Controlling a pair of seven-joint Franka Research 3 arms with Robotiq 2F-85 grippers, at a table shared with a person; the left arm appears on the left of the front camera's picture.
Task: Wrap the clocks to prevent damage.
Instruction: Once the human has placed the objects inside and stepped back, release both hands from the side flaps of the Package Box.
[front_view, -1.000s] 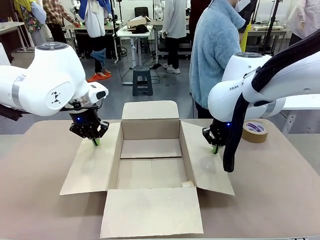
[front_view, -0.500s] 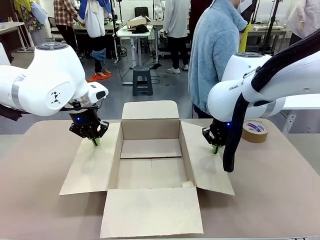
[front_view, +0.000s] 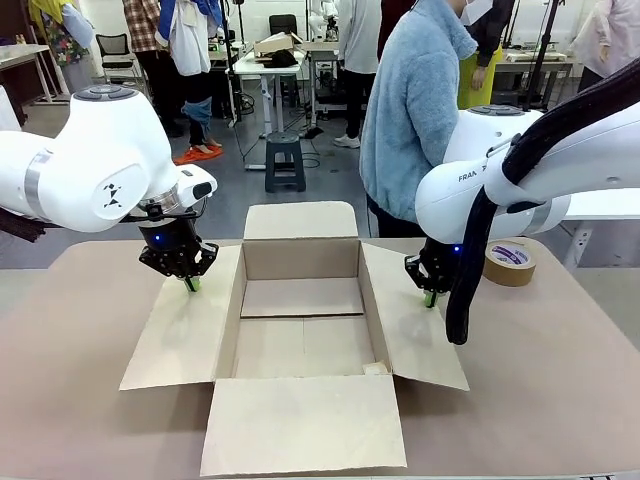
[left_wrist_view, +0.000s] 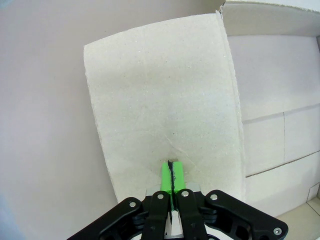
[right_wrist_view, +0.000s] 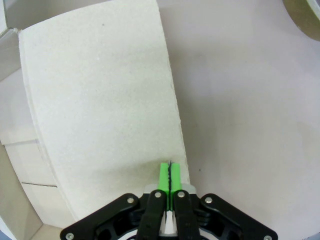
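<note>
Two-arm station, front and wrist views. An open cardboard box (front_view: 300, 330) sits on the bench (front_view: 60, 400) between the two sets of jaws, its four flaps open, the far one standing up and the others folded outward and lying nearly flat. The box floor shows the seam of its bottom flaps.

Left jaws: pressed fully together, gripping nothing. The green pads (left_wrist_view: 166, 176) meet along a thin dark line. Their tips hover above the left flap (front_view: 185, 325), toward its near end. In the left wrist view the flap stretches ahead of the jaws, the box's interior lies to one side of them and bare bench to the other.

Right jaws: likewise pressed fully together, gripping nothing, with the pads (right_wrist_view: 165, 176) face to face. Their tips hover above the right flap (front_view: 410, 325), just inside its outer edge. In the right wrist view the flap runs ahead of the jaws, with the bench surface just beside them on the outer side.

A roll of brown tape (front_view: 510, 262) lies on the bench on the outer side of the right jaws, apart from the box. The far flap (front_view: 300, 220) stands beyond both sets of jaws, and the near flap (front_view: 305, 425) lies on the camera side of them. A person in a pale blue fleece (front_view: 415, 110) stands at the far edge of the bench, beyond the right jaws.
</note>
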